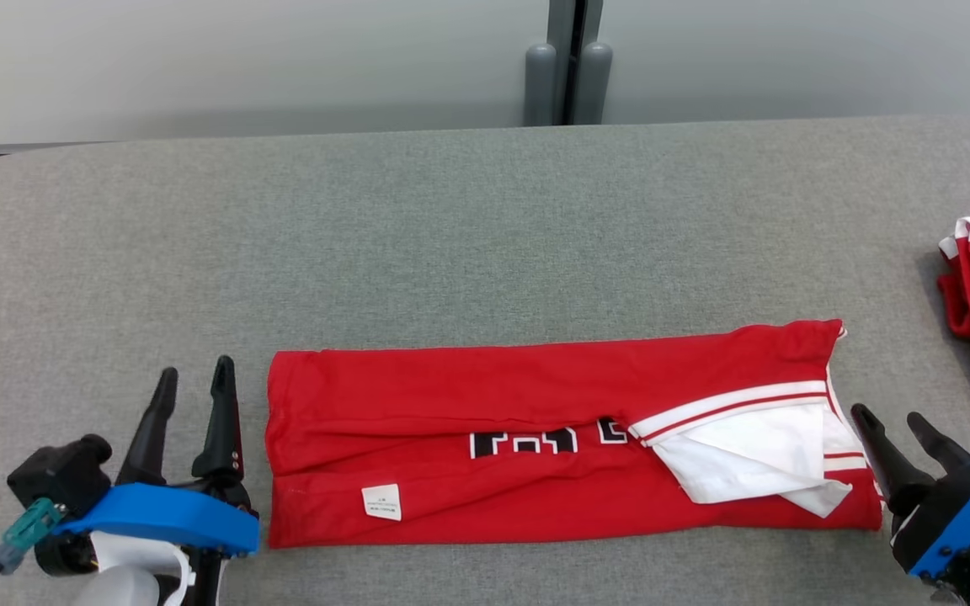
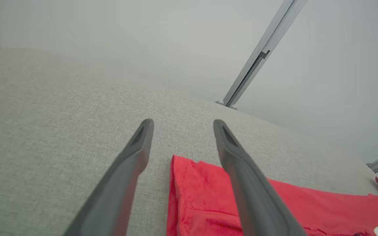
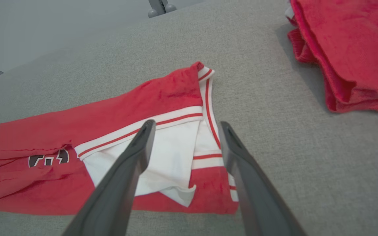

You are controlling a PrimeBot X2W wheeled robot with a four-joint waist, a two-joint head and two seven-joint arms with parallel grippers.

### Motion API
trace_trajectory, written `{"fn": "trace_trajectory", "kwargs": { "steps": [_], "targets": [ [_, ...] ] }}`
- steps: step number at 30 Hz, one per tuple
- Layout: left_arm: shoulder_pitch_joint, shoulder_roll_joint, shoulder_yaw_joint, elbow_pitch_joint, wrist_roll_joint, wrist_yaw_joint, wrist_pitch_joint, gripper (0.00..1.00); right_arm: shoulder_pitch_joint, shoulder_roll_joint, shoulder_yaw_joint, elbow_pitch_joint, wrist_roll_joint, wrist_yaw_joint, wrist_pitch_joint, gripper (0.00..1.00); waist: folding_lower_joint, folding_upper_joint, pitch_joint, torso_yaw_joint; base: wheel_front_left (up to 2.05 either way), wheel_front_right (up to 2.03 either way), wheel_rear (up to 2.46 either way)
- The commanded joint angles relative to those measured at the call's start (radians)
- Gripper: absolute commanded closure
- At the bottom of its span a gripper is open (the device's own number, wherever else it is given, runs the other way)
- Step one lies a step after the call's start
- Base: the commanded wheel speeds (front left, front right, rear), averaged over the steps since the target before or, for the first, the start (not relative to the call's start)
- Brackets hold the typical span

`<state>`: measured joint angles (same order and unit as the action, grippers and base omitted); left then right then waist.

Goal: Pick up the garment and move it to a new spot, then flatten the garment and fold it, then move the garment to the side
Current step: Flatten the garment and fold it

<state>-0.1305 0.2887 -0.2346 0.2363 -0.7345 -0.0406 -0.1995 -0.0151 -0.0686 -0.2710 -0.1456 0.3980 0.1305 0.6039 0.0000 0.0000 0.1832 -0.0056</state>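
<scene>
While left gripper (image 1: 195,367) and right gripper (image 1: 887,414) gape, folded red-and-white fabric garment (image 1: 535,396) lies between.
Right wrist view shows its white flap (image 3: 172,154).

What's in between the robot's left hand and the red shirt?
Nothing but a thin strip of bare grey table. The head view shows it, with the open left gripper just left of the shirt, not touching it.
</scene>
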Motion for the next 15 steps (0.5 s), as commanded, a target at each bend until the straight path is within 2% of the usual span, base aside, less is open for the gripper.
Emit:
{"fn": "trace_trajectory", "kwargs": {
  "steps": [1,8,10,15],
  "targets": [
    [-0.031,0.014,-0.005,0.018,0.039,0.006,-0.019,0.00,-0.022,0.003,-0.002,0.011,-0.014,0.001,0.003,0.00,0.0000,0.0000,-0.004,0.005,0.00,0.00,0.00],
    [-0.099,0.023,-0.029,0.096,0.199,0.030,-0.062,0.00,-0.075,0.007,0.010,0.089,-0.043,0.001,-0.005,0.00,0.0000,0.0000,-0.012,0.018,0.00,0.00,0.00],
    [-0.105,0.010,-0.027,0.113,0.227,0.041,-0.066,0.00,-0.085,0.005,0.009,0.132,-0.065,0.001,-0.010,0.00,0.0000,0.0000,-0.014,0.021,0.00,0.00,0.00],
    [-0.105,-0.010,-0.005,0.136,0.252,0.029,-0.066,0.00,-0.133,-0.011,0.007,0.258,-0.136,0.001,-0.040,0.00,0.0000,0.0000,-0.015,0.022,0.00,0.00,0.00]
  ]
}}
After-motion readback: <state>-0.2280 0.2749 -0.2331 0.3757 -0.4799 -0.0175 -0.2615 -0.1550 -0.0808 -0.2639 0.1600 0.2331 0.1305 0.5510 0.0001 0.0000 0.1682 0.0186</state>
